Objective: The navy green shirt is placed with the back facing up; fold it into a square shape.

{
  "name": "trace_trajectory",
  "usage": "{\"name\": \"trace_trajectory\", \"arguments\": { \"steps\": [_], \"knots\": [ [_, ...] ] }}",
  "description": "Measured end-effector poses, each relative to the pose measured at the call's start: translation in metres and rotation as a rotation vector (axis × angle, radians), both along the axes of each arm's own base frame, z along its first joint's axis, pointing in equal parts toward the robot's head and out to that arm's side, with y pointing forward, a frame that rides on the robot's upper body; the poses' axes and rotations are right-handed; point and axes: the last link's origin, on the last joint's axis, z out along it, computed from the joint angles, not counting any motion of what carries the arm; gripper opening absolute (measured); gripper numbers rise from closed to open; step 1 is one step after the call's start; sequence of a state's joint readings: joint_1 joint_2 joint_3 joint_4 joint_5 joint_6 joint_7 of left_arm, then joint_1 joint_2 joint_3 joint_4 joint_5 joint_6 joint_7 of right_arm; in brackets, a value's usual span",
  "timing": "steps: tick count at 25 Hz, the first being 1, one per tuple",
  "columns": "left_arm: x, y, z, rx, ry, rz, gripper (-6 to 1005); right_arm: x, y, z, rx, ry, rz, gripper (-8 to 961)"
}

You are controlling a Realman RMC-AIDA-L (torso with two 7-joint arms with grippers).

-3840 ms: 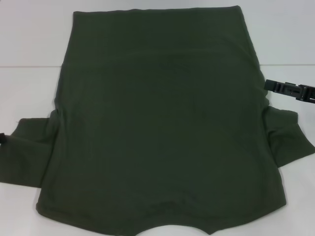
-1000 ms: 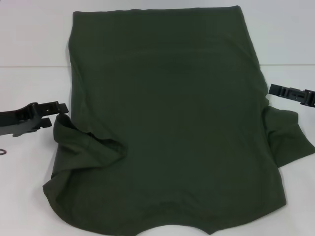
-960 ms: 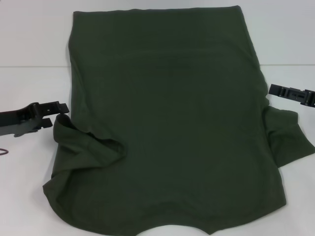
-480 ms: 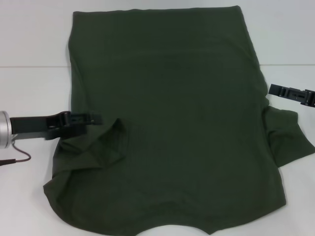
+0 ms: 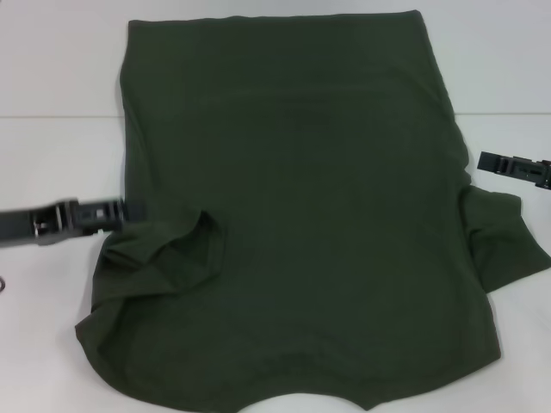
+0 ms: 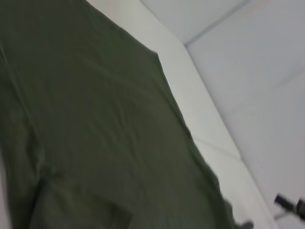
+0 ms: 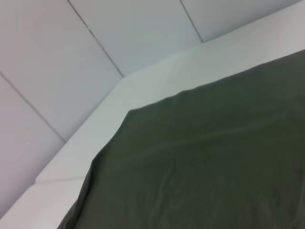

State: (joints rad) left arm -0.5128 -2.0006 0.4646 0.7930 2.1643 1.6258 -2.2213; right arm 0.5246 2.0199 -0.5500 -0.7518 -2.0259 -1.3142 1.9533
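Lying spread over the white tabletop (image 5: 52,77) in the head view, the navy green shirt (image 5: 301,224) shows a plain side with no lettering, label or brand mark anywhere on it. Its left sleeve (image 5: 168,254) is folded inward onto the body, while the right sleeve (image 5: 508,241) lies out flat on the tabletop. The left pincer (image 5: 129,209) comes in from the left edge of the picture, its tips at the shirt's left edge just above the folded sleeve; whether its fingers are spread or pressed together I cannot tell, and no cloth shows between them. The right pincer (image 5: 482,161) sits just off the shirt's right edge, above the right sleeve, apart from the cloth; its state cannot be told either.

From the left wrist view, the shirt (image 6: 95,133) fills most of the picture as plain dark cloth against the pale tabletop (image 6: 200,100), and far off near a corner a dark piece of the right pincer (image 6: 288,204) appears, something the head view shows from above.

From the right wrist view, only the shirt's (image 7: 214,162) far corner shows, lying on the tabletop (image 7: 143,81) before a panelled wall (image 7: 71,57) that the head view does not show; no pincer appears.
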Motion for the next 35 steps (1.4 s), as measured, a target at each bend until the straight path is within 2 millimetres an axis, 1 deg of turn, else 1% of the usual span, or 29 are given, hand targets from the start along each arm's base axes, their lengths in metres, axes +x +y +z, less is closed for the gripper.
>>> {"name": "trace_trajectory", "arguments": {
  "steps": [2,5,9,12,14,16,20,24,30,35],
  "knots": [
    [0.001,-0.013,-0.004,-0.019,0.025,-0.129,765,0.002,-0.002,0.004,-0.023,-0.011,0.007,939],
    [0.005,-0.026,-0.010,-0.017,0.023,-0.263,765,0.008,-0.007,0.013,-0.076,-0.035,-0.010,939],
    [0.007,-0.028,-0.014,-0.004,0.026,-0.285,765,0.018,-0.005,0.038,-0.146,-0.055,-0.136,939],
    [0.009,-0.025,-0.014,0.001,0.027,-0.290,765,0.022,0.002,0.056,-0.180,-0.085,-0.256,939],
    [0.011,-0.024,-0.016,0.001,0.027,-0.296,765,0.023,0.008,0.063,-0.200,-0.119,-0.335,939],
    [0.012,-0.024,-0.019,0.000,0.025,-0.298,765,0.023,0.012,0.064,-0.213,-0.157,-0.379,939],
    [0.013,-0.024,-0.021,0.004,0.026,-0.296,766,0.020,0.023,0.059,-0.212,-0.226,-0.412,939],
    [0.011,-0.025,-0.021,0.011,0.022,-0.289,766,0.015,0.030,0.043,-0.223,-0.250,-0.394,939],
    [0.012,-0.025,-0.020,0.026,0.007,-0.290,765,0.008,0.035,0.020,-0.268,-0.261,-0.384,939],
    [0.013,-0.025,-0.021,0.028,0.005,-0.292,765,0.002,0.038,0.004,-0.283,-0.321,-0.330,939]
  ]
}}
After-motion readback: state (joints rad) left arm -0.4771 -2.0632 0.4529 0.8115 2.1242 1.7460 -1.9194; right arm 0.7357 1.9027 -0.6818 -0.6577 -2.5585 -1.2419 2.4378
